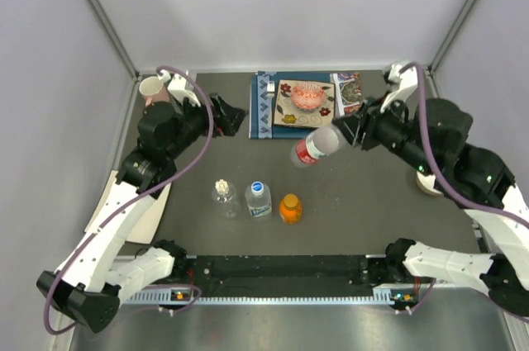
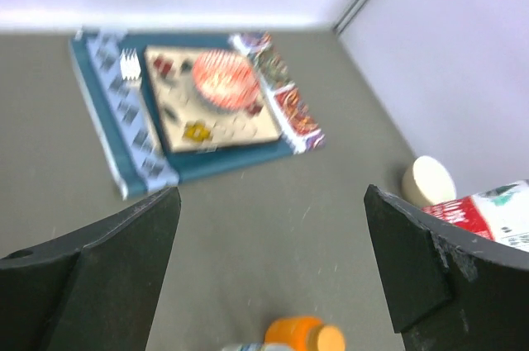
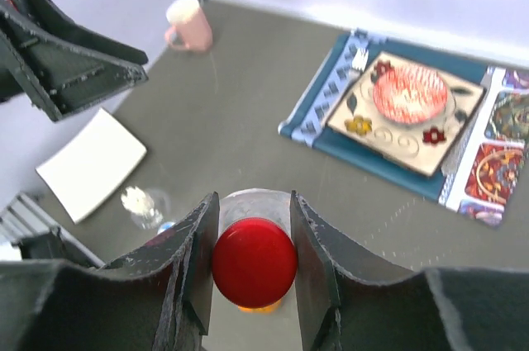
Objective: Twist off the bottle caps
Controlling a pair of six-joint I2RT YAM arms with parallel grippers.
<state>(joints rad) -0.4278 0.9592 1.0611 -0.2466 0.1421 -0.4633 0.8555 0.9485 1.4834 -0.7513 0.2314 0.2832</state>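
Above the table (image 1: 372, 202), right of centre in the overhead view, my right gripper (image 1: 337, 136) is clamped on the red-label bottle (image 1: 316, 146). The bottle hangs tilted in the air, its red cap (image 3: 254, 262) on and pointing toward the upper right. My left gripper (image 1: 234, 117) sits at the upper left, fingers wide apart, holding nothing. Lower centre, a clear bottle (image 1: 223, 196), a blue-label bottle (image 1: 258, 199) and an orange bottle (image 1: 290, 208) stand in a row, all capped.
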